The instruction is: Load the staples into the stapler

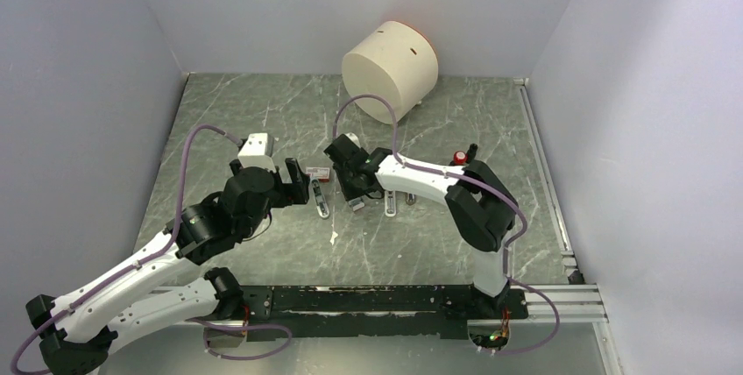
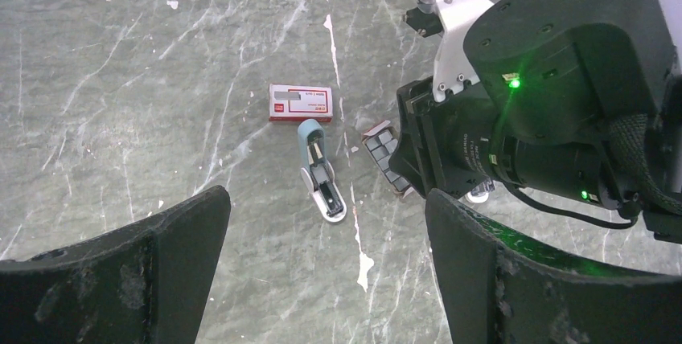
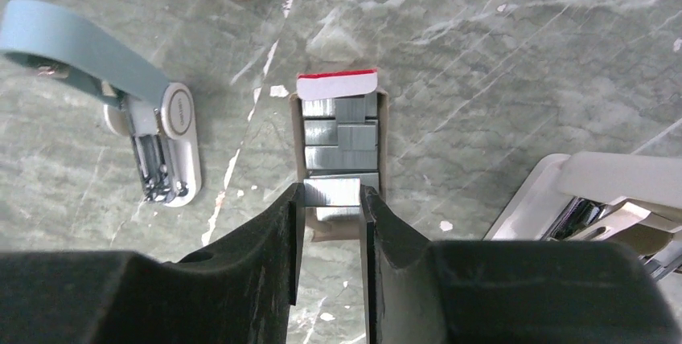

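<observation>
1. Grey metal staples [image 3: 331,193] sit in rows in a small open cardboard tray [image 3: 382,151] near the middle of the tabletop [image 1: 263,112], a little toward its near edge. The right gripper [image 3: 331,203] is partly open around the nearest strip, with one finger on each side of it.
2. That strip is thin and only lightly bonded. Too hard a squeeze could snap it, and too soft a pinch at the very fingertips could let it tilt or slip out on the lift.
3. The tray looks light and nothing holds it down. Because the strip lies right against the next row, lifting it may drag a neighbouring strip or the whole tray up with it.
4. The stapler [image 3: 161,131] lies just beside the tray, toward the left edge, with its blue top swung up and its metal channel showing. The channel is narrow, so a skewed strip would probably ride on the rail or jam.
5. The left gripper [image 1: 298,184] is spread wide, holds nothing and hangs over the stapler without touching it. Left unsteadied, the stapler could skid when the strip is pushed in.
6. Space is tight: a red-and-white box [image 2: 300,103] lies just beyond the stapler and a white stapler [image 3: 603,199] lies near the tray toward the right edge. The two arms are also close together, so a careless swing could knock something.
</observation>
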`<move>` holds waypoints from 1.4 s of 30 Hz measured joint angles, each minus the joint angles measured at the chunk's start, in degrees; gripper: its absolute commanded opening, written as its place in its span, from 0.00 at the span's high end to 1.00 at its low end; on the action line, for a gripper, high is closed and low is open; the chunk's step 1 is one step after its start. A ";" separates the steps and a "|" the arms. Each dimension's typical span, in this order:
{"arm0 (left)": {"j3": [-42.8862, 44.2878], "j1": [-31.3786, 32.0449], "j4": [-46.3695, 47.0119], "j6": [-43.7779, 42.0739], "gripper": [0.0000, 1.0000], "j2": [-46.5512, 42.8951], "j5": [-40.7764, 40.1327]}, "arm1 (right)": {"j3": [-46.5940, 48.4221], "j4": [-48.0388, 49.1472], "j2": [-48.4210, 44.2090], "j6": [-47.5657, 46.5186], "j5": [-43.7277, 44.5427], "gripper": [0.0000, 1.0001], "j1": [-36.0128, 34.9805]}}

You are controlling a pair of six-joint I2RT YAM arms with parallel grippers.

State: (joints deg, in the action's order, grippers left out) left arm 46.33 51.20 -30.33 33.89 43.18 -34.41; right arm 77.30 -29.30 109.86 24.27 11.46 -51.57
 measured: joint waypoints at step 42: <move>0.00 0.00 -1.84 1.55 0.05 -3.56 -4.20 | -6.21 2.84 -2.16 14.16 3.17 0.52 -10.99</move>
State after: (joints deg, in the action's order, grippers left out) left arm 46.33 51.20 -32.16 35.44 39.62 -38.61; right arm 71.09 -26.46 107.70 38.44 14.63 -62.57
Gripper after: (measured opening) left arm 0.952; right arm 0.474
